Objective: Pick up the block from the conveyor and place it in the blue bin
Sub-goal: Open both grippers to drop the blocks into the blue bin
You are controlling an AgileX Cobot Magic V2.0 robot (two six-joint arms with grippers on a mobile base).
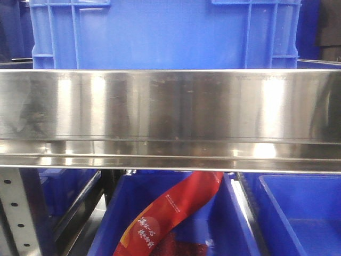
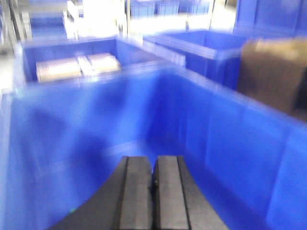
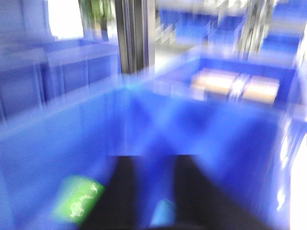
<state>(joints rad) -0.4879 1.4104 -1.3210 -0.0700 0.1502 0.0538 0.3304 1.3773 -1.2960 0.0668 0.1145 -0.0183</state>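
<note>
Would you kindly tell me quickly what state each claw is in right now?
Left claw: closed, nothing between its pads, over a blue bin.
Right claw: slightly open, apparently empty, though the view is blurred.

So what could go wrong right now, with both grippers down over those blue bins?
Both wrist views are smeared with motion, so either arm may clip a bin wall. The left gripper is shut and looks empty, so no block may have been caught. The right gripper sits near a green item, which it might knock.
</note>
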